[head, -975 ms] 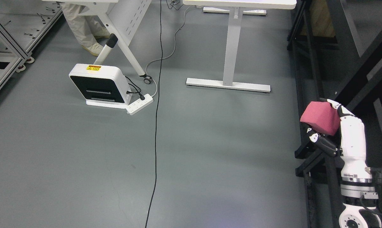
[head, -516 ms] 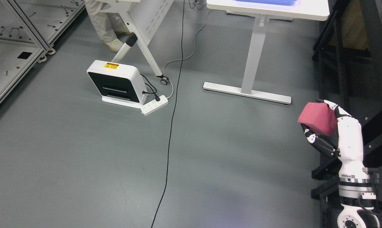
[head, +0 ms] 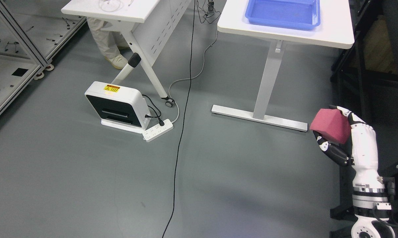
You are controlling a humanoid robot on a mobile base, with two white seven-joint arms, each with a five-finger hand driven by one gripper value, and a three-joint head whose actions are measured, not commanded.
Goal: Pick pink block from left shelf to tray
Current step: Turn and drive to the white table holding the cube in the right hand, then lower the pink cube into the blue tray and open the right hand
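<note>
My right hand (head: 334,132) rises from the lower right corner, its fingers shut on the pink block (head: 331,125), held in the air above the grey floor. A blue tray (head: 283,14) lies on the white table (head: 334,33) at the top right, well beyond the block. My left arm is out of view.
A white box device (head: 114,104) and a power strip (head: 158,130) sit on the floor left of centre. A black cable (head: 182,125) runs down the floor. A person's legs (head: 108,43) stand behind a folding table (head: 119,10). Metal shelving (head: 10,56) is at left, a dark rack (head: 377,66) at right.
The camera has tilted and shifted, bringing the white table top and blue tray into view. My right hand keeps holding the pink block at about the same spot in the picture.
</note>
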